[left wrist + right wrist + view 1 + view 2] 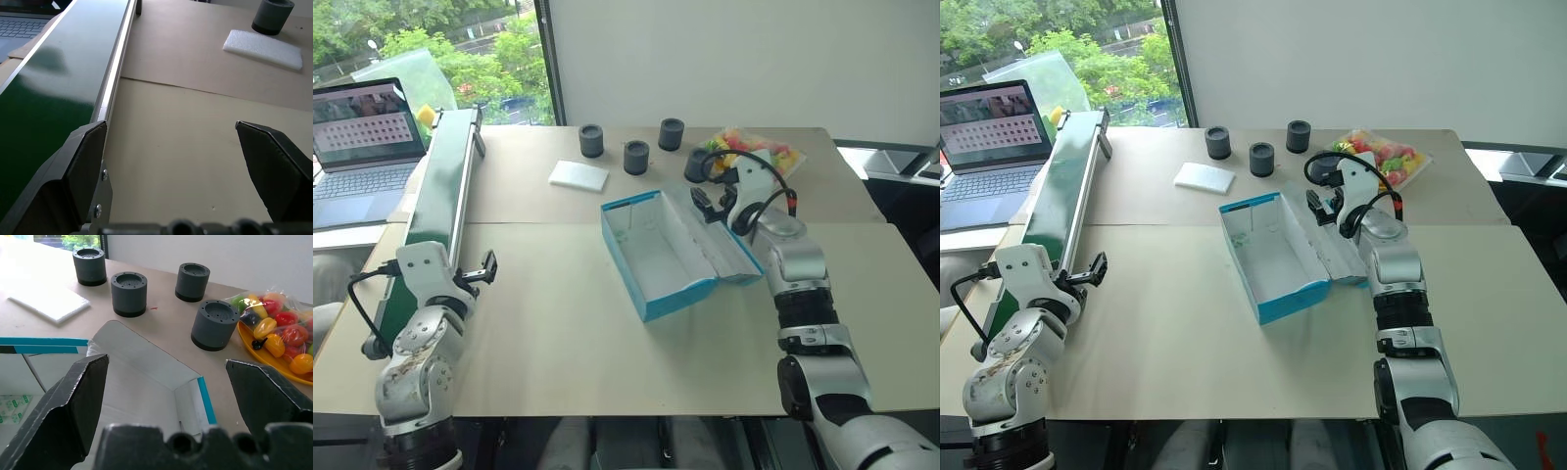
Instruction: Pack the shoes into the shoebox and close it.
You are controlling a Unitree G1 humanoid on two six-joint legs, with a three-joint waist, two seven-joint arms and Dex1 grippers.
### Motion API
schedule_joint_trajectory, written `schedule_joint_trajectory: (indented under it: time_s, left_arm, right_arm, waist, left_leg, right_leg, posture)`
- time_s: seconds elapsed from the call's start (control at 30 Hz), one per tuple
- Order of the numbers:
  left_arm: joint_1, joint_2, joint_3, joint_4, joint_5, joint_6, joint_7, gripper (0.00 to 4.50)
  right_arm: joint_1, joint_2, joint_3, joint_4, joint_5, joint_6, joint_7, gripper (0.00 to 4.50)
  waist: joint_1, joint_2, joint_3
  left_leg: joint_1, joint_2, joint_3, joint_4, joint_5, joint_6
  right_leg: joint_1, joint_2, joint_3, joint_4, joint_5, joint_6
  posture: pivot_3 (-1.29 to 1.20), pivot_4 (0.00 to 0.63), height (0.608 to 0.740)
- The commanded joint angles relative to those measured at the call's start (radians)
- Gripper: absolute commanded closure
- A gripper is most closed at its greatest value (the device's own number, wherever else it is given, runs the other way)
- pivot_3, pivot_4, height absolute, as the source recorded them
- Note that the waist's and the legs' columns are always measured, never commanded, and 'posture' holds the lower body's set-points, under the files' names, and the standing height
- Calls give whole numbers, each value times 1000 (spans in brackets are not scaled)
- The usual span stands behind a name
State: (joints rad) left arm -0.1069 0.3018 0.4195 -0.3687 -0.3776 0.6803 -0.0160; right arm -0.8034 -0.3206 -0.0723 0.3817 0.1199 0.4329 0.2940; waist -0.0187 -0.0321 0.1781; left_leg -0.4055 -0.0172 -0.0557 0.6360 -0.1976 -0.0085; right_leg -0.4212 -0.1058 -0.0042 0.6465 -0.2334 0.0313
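Presently the shoebox (656,257), turquoise cardboard with a smooth white interior, is seen open and empty at mid-frame on the matt beige bench (558,343), its flap lid laid out to the right beneath the right end effector (715,209), whose black fingers are spread apart. At lower left the left end effector (481,271) is likewise held wide and empty beside a glossy green conveyor (440,201). No shoes are visible, so they should be located first, while the thin lid is best left flat and uncreased until both are inside
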Motion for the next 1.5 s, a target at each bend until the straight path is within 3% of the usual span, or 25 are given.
schedule_joint_trajectory:
  time_s: [0.03,0.23,0.43,0.6,0.9,1.3,1.5]
  left_arm:
    - [-3,16,4,-6,13,-6,1,0]
    - [0,19,21,-14,15,-19,-4,0]
    - [29,14,56,-39,5,-13,-2,0]
    - [59,16,67,-61,-4,3,-10,0]
    - [106,101,122,-79,-61,81,-81,0]
    - [141,188,273,1,-108,118,-122,0]
    - [161,190,265,-7,-103,145,-123,0]
  right_arm:
    - [-23,16,-9,-73,22,9,7,33]
    - [-112,101,22,-296,276,180,241,33]
    - [-131,168,120,-432,431,331,378,33]
    - [-103,194,276,-426,358,296,413,33]
    - [-30,235,434,-338,111,143,279,33]
    - [70,298,455,-391,20,100,190,33]
    - [74,328,456,-378,-1,88,180,33]
  waist:
    - [0,0,0]
    - [-22,0,0]
    - [-21,-2,-1]
    - [-18,-2,-1]
    - [-19,-2,-1]
    - [-22,-4,-2]
    - [-23,-4,-2]
  left_leg:
    - [0,0,0,0,0,0]
    - [0,0,0,0,0,0]
    - [1,0,-1,0,-1,1]
    - [1,0,-1,1,-1,1]
    - [1,0,-1,1,-1,1]
    - [2,1,0,0,-1,1]
    - [2,1,0,0,-1,0]
  right_leg:
    - [0,0,0,0,0,0]
    - [-1,1,1,1,0,0]
    - [0,1,1,1,0,0]
    - [0,1,1,1,0,0]
    - [-1,1,1,2,0,0]
    - [-2,1,3,2,1,0]
    - [-2,2,3,2,1,0]
  posture:
    - [0,150,740]
    - [0,150,740]
    - [0,150,740]
    - [0,150,740]
    - [0,150,740]
    - [0,150,740]
    - [0,150,740]
